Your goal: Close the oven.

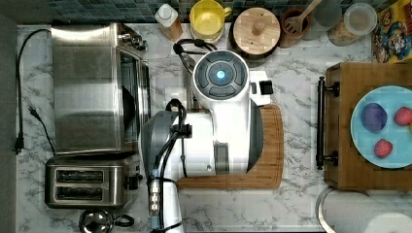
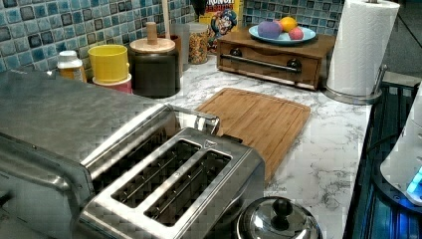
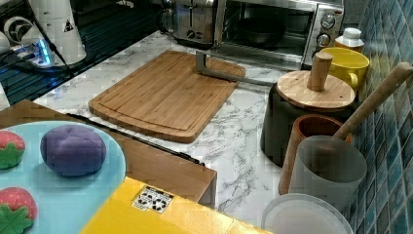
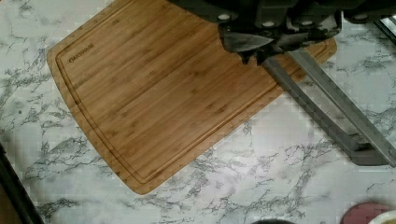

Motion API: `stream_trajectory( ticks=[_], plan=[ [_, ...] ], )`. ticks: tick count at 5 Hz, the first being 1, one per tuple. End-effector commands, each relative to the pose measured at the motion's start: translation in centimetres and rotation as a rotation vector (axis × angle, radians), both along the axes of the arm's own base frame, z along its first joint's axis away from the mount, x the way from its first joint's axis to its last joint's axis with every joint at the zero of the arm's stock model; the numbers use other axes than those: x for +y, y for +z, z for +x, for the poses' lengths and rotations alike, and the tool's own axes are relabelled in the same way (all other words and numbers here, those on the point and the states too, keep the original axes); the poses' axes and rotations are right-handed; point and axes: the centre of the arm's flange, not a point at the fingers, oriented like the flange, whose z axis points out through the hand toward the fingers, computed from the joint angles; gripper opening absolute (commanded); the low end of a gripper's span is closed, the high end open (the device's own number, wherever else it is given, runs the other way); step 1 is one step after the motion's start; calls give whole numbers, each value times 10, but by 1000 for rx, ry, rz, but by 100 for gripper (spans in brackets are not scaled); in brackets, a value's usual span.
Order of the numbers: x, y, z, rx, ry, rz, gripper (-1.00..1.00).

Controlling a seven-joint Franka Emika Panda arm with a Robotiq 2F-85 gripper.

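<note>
The oven (image 1: 87,87) is a big steel box at the top view's left, and its steel top (image 2: 59,119) fills the left view's left side. In the right view the oven (image 3: 272,24) stands at the back with its door dropped open and a dark pan inside. The door's bar handle (image 3: 234,76) reaches out over the corner of the cutting board. In the wrist view my gripper (image 4: 254,56) hangs above one end of that handle (image 4: 327,112), fingertips close together with nothing between them. My white arm (image 1: 223,121) spans the counter in front of the oven.
A two-slot toaster (image 1: 85,183) stands beside the oven, with a round steel lid (image 2: 276,219) near it. The bamboo cutting board (image 3: 165,92) lies mid-counter. A lidded dark canister (image 3: 311,92), a yellow cup (image 3: 343,63) and jars line the tiled wall. A wooden box (image 1: 340,145) carries a fruit plate.
</note>
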Motion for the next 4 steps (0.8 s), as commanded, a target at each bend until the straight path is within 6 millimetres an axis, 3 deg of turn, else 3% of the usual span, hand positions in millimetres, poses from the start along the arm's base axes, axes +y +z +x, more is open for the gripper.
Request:
stream_trajectory(
  ticks=[1,3,4],
  plan=[
    [4,-7,-2,15,26,-2,-100],
    [-89,-42,-11,-102,232,233,-100],
    [-112,-57,-7,-166,335,325,-100]
  ],
)
